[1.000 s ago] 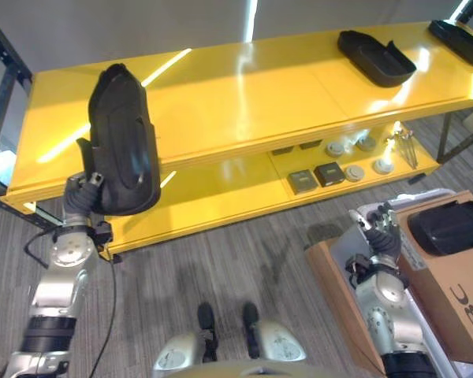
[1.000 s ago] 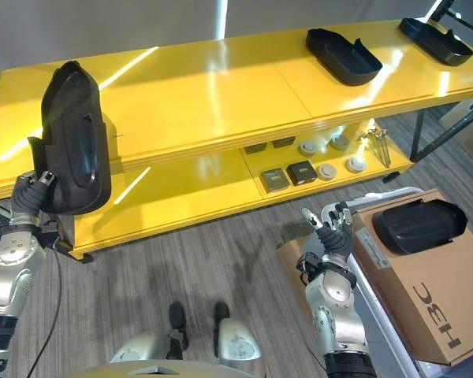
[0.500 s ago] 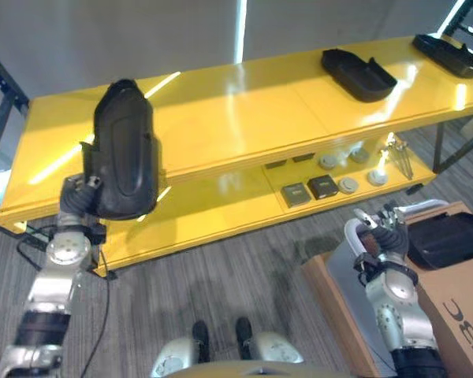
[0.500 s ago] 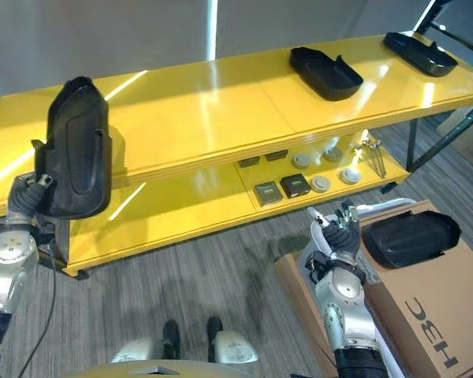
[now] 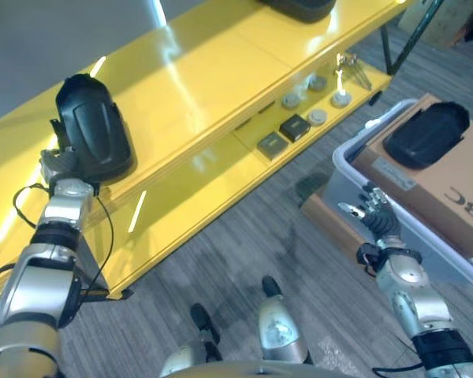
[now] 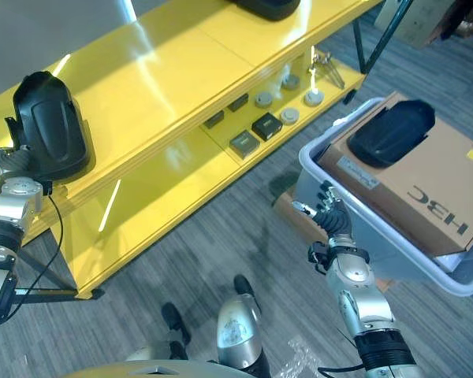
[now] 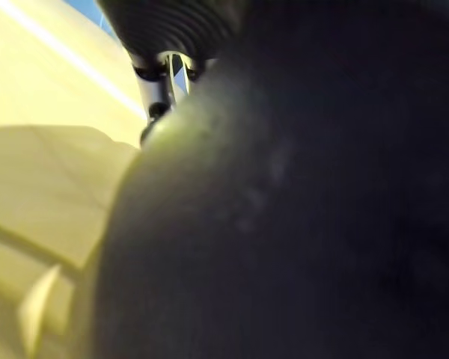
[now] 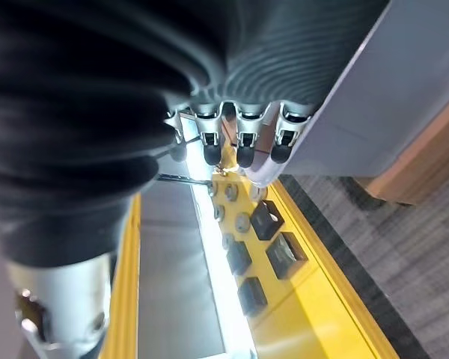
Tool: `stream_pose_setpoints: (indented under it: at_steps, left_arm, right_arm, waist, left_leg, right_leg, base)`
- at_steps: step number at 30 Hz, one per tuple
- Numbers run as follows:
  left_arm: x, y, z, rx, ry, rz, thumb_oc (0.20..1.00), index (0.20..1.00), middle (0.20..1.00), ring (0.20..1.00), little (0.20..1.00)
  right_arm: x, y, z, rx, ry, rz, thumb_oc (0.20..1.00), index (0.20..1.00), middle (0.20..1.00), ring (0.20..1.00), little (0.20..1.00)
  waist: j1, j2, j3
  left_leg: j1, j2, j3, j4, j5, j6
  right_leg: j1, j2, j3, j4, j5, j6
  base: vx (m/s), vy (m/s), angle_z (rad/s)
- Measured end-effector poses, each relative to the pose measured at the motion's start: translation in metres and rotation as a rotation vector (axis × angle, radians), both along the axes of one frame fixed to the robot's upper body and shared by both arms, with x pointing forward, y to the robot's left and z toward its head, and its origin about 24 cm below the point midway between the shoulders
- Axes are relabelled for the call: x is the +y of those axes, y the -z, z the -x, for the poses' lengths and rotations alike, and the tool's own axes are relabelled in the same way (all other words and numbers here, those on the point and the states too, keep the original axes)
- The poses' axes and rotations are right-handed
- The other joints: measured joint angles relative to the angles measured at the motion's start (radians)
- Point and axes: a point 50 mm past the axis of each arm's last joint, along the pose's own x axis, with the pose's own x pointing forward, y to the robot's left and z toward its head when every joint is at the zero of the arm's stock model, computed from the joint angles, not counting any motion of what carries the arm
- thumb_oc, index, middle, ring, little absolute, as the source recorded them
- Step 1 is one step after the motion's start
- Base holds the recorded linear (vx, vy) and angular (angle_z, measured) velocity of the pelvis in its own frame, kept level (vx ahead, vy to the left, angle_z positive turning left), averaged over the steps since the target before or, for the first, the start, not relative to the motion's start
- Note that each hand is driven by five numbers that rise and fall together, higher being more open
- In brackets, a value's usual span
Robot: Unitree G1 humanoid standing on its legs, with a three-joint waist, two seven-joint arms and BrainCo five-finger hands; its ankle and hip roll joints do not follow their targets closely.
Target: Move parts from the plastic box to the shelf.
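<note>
The left hand (image 5: pixel 61 167) reaches up to the shelf (image 5: pixel 197 71), clutching the near end of a black part (image 5: pixel 93 138) held above it, long axis pointing away. The right hand (image 6: pixel 329 221) hangs beside the box (image 6: pixel 394 244), fingers loosely spread.

Both eye views look steeply down from the head, sharing the yellow shelf (image 5: pixel 221 71) and floor; wrist views sit very close.

Silver-grey arms, dark ribbed wrist covers.
</note>
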Motion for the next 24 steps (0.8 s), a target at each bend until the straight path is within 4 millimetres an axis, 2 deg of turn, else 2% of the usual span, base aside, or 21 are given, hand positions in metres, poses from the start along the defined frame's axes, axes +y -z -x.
stream_pose_setpoints:
  at_steps: [3,5,8,10,13,17,24]
  left_arm:
    - [0.017,0.01,0.01,0.032,-0.114,0.071,0.2,0.2,0.2,0.2,0.2]
    - [0.023,0.008,0.014,0.02,-0.162,0.081,0.2,0.2,0.2,0.2,0.2]
    - [0.027,-0.001,0.014,-0.001,-0.212,0.076,0.2,0.2,0.2,0.2,0.2]
    - [0.044,-0.008,0.021,0.04,-0.256,0.009,0.2,0.2,0.2,0.2,0.2]
    - [0.067,-0.028,0.032,0.083,-0.318,-0.105,0.2,0.2,0.2,0.2,0.2]
    - [0.068,-0.037,0.03,0.097,-0.329,-0.137,0.2,0.2,0.2,0.2,0.2]
    - [0.067,-0.04,0.029,0.112,-0.327,-0.131,0.2,0.2,0.2,0.2,0.2]
  right_arm:
    - [-0.004,-0.005,-0.001,-0.006,-0.003,0.026,1.0,1.0,1.0,1.0,1.0]
    - [-0.008,-0.01,-0.002,-0.015,-0.001,0.046,1.0,1.0,1.0,1.0,1.0]
    - [-0.008,-0.019,-0.008,-0.047,-0.009,0.049,1.0,1.0,1.0,1.0,1.0]
    - [-0.003,-0.023,-0.012,-0.055,-0.029,0.055,1.0,1.0,1.0,1.0,1.0]
    - [-0.008,-0.027,-0.012,-0.044,-0.028,0.089,1.0,1.0,1.0,1.0,1.0]
    - [-0.006,-0.031,-0.016,-0.046,-0.03,0.089,1.0,1.0,1.0,1.0,1.0]
    - [0.001,-0.045,-0.022,-0.101,-0.048,0.09,1.0,1.0,1.0,1.0,1.0]
  waist:
    - [-0.004,0.016,0.04]
    - [-0.001,0.017,0.051]
    - [0.0,0.013,0.057]
    - [-0.001,0.005,0.063]
    - [0.005,0.003,0.081]
    - [0.031,0.0,0.104]
    - [0.041,-0.002,0.117]
  left_leg:
    - [0.003,0.023,0.009,0.0,0.0,-0.019]
    - [0.003,0.036,0.014,0.0,0.0,-0.027]
    - [0.001,0.045,0.019,0.0,0.003,-0.026]
    - [0.001,0.046,0.023,0.0,0.001,-0.029]
    - [0.001,0.044,0.022,0.0,0.001,-0.028]
    - [-0.01,0.042,0.021,0.001,0.002,-0.028]
    - [-0.035,0.045,0.014,0.026,0.001,-0.027]
  right_leg:
    - [0.001,0.028,0.008,-0.005,0.02,0.029]
    - [-0.004,0.045,0.012,-0.007,0.025,0.022]
    - [-0.006,0.054,0.014,-0.006,0.027,0.018]
    - [-0.007,0.054,0.015,-0.007,0.027,0.018]
    - [-0.006,0.052,0.015,-0.007,0.027,0.018]
    - [-0.025,0.052,0.016,0.01,0.024,0.017]
    - [-0.039,0.052,0.013,0.02,0.025,0.017]
  base:
    - [0.02,0.079,-0.17]
    - [-0.03,0.046,-0.19]
    - [0.01,0.06,-0.09]
    - [0.03,0.09,-0.02]
    - [0.0,0.066,0.01]
    - [-0.05,0.039,0.02]
    - [0.0,0.004,0.01]
